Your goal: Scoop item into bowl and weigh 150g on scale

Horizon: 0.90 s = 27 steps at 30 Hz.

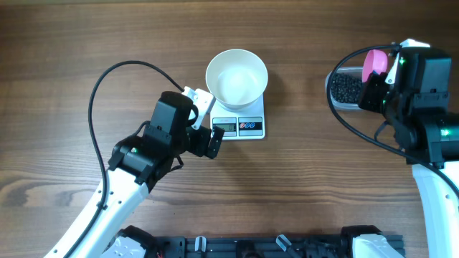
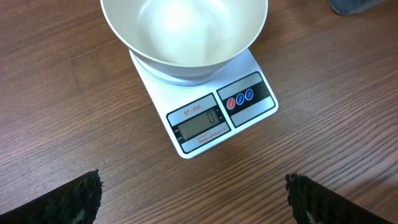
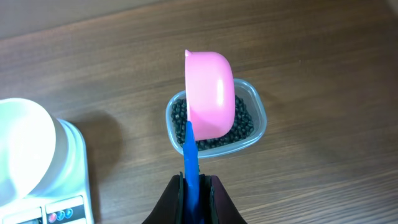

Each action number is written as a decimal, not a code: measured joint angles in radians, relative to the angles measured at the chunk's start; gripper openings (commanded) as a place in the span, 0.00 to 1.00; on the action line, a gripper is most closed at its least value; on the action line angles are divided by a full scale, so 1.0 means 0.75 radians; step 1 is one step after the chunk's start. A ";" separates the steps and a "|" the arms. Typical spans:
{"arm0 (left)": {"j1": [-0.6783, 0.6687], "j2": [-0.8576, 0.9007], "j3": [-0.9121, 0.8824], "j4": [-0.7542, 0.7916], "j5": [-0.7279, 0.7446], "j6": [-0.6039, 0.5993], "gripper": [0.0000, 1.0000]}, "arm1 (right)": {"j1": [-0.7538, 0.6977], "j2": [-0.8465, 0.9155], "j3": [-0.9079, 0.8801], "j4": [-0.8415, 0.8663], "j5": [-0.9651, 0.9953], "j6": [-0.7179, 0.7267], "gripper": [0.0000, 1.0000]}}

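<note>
Closest to the right-wrist lens, the right pincer (image 3: 194, 183) is being kept narrow, clamped on the blue handle (image 3: 189, 152) of a pink scoop (image 3: 211, 93). The grip is being taken low on the handle, presumably so that the cup end is being left free to reach the beans.

- Wood-grain counter (image 1: 323, 193) is carrying everything. The scale is being kept mid-counter and the tub well apart to the right, so each arm is being given its own side.
- Left pincer (image 2: 196, 199) is being held wide, with nothing between its fingers, near the front edge of the scale (image 2: 205, 118). Judgement: it is being parked there to watch or steady the scale, out of the pouring path.
- White bowl (image 1: 237, 75) is being carried on the scale platform and is overhanging it. Its interior is appearing empty. It is being placed there so that weight is being read as beans are being added.
- Clear tub (image 3: 260, 118) is lying directly under the scoop.
- The scoop is being held on edge over the tub, outer side toward the lens. Whether any beans are being carried in it cannot be told.
- Black beans (image 3: 241, 127) are being seen only inside the tub, none in the bowl. The step in hand is being judged as scooping; weighing is not yet begun.
- The scale's display (image 2: 199, 127) is seemingly showing zero.
</note>
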<state>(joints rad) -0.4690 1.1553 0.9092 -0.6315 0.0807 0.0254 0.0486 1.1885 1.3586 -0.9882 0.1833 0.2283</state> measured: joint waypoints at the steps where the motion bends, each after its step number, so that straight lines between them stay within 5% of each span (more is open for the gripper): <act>1: 0.000 0.000 0.000 -0.001 0.000 0.000 1.00 | 0.000 0.000 0.000 -0.004 0.000 -0.023 0.04; 11: 0.000 0.000 0.000 0.000 0.000 0.001 1.00 | -0.110 0.000 0.000 -0.029 -0.022 -0.256 0.04; 19: 0.000 0.000 0.000 0.000 0.001 0.000 1.00 | -0.536 0.121 0.000 -0.029 -0.456 -0.451 0.04; 27: 0.000 0.000 0.000 0.000 0.000 0.000 1.00 | -0.561 0.155 0.000 -0.039 -0.595 -0.435 0.04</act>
<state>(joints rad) -0.4690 1.1553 0.9092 -0.6315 0.0807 0.0254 -0.3721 1.3045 1.3586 -1.0176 -0.2630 -0.0978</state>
